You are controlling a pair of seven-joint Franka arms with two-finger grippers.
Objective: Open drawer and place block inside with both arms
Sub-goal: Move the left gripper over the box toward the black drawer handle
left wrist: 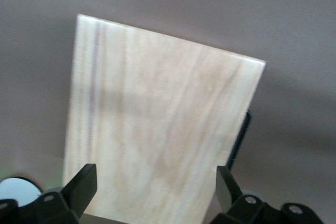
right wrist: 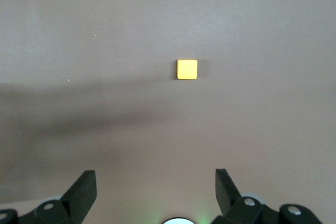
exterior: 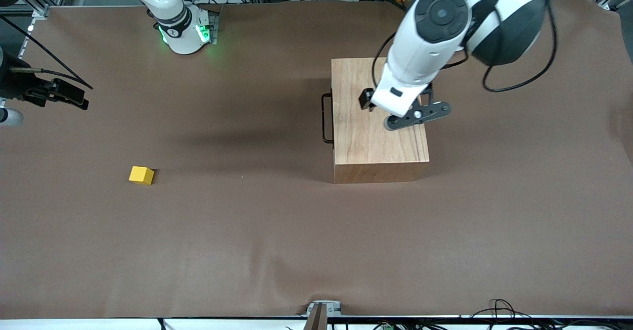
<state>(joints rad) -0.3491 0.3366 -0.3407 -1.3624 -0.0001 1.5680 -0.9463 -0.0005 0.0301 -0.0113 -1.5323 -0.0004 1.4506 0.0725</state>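
The wooden box (exterior: 378, 117) stands mid-table toward the left arm's end, its drawer shut. The black wire handle (exterior: 326, 117) faces the right arm's end and also shows in the left wrist view (left wrist: 242, 135). My left gripper (left wrist: 155, 182) hovers over the box top (left wrist: 157, 124), open, with nothing between its fingers. The yellow block (exterior: 141, 175) lies alone on the table toward the right arm's end, nearer the front camera than the box. My right gripper (exterior: 79, 95) hangs open and empty over the table's edge at that end. Its wrist view shows the block (right wrist: 187, 70) well clear of the fingertips.
A brown mat (exterior: 296, 246) covers the table, with a wide bare stretch between block and box. The right arm's green-lit base (exterior: 185, 30) stands at the back edge. A metal clamp (exterior: 319, 312) sits at the front edge.
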